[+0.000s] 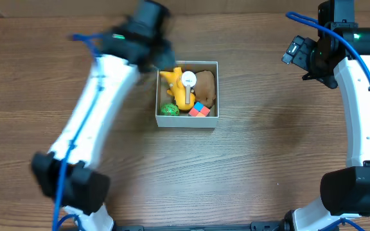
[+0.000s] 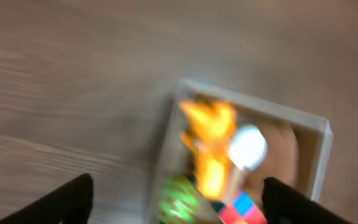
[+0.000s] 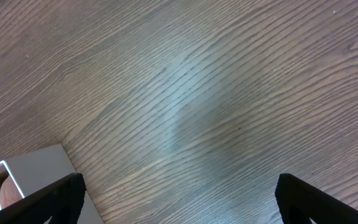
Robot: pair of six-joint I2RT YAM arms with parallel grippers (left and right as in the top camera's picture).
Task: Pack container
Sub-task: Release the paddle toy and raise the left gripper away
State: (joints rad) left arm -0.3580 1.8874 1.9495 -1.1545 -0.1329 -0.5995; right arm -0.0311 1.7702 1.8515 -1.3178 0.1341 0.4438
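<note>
Container [image 1: 186, 122] sits mid-table on the wood table [image 1: 249, 160], upright, open top, no lid in view.

Inside it:
- yellow toy [image 1: 177, 88] on the left half, with a white round piece [image 1: 189, 79] on top of it
- brown plush [image 1: 206, 86] on the right
- green ball [image 1: 168, 110] in the near-left corner
- red/blue cube [image 1: 199, 110] just right of the ball

We see no loose toys outside the container in the overhead.

Left gripper [image 2: 178, 185] hovers above the container's far-left side. Its fingers are spread wide with nothing between them. That view is badly blurred, but the gripper is well above the container.

Right gripper [image 3: 179, 190] is well right of the container over bare wood, fingers also spread wide and empty. Only the container's corner shows in its view.

We judge the loading step finished or nearly so, with the left arm at the release end of a drop. Next move calls for swinging the left arm away to the left, already well clear of the rim and the yellow toy, which stands tallest.
</note>
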